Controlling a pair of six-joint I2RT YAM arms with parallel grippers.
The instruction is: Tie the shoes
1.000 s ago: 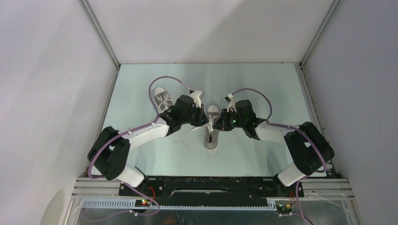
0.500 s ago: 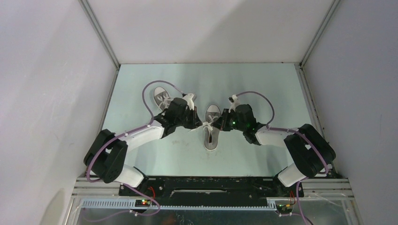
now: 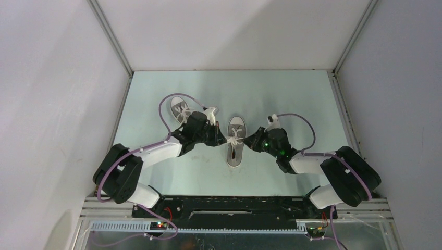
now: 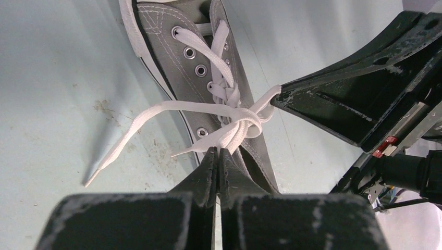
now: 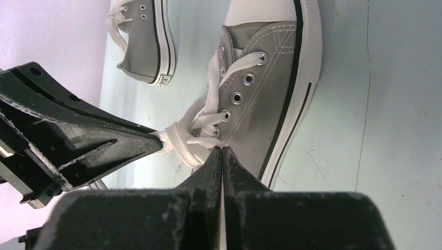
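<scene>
Left tool point(image 4: 218, 153), right tool point(image 5: 222, 155) gripping laces point(image 4: 245, 122), label point(image 5: 163, 79) illegible

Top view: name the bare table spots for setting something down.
Bare: the pale green table along the back wall, far right of the right gripper, and the strip near the arm bases. Crowded: centre, where left gripper and right pinch the grey canvas sneaker's white laces; second grey sneaker far-left.

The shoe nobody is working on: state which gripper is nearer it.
Left. The left gripper, shut on the laces of the middle shoe, sits between the two shoes, close beside the spare shoe; the right gripper pinches the same laces from the middle shoe's far side.
</scene>
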